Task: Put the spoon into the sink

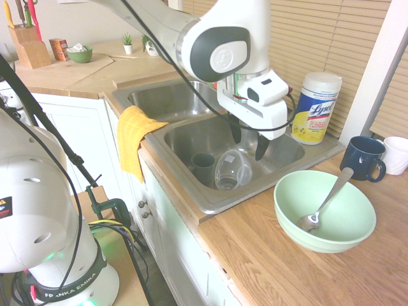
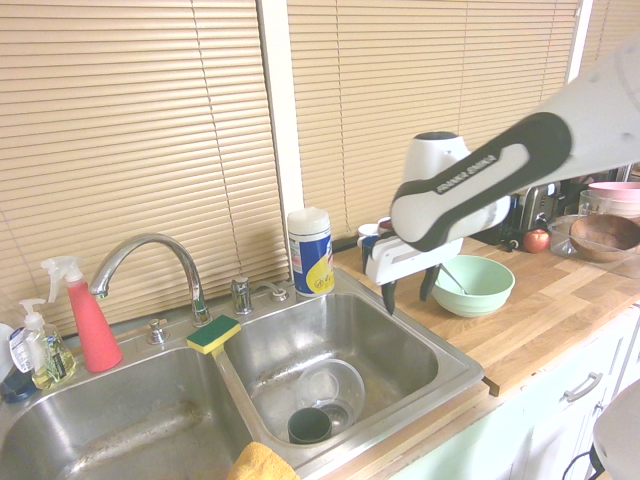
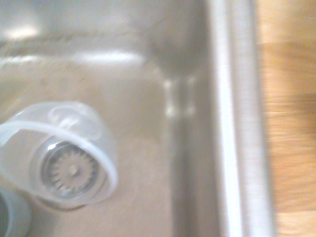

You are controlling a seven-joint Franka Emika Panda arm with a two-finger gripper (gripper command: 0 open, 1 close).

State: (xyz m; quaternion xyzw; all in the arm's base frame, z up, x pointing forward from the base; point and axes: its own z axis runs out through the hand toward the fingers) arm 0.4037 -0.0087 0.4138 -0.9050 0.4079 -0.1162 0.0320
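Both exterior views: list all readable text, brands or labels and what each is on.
"Lysol" on the wipes canister; the smaller print on its label is too small to read.
"FRANKA EMIKA" on the dark band of the arm.
"FRANKA EMIKA" on the base ring of the arm in the first exterior view's foreground; partly cut off.
Soap bottle label: too blurred to read.
Wrist view: no text.
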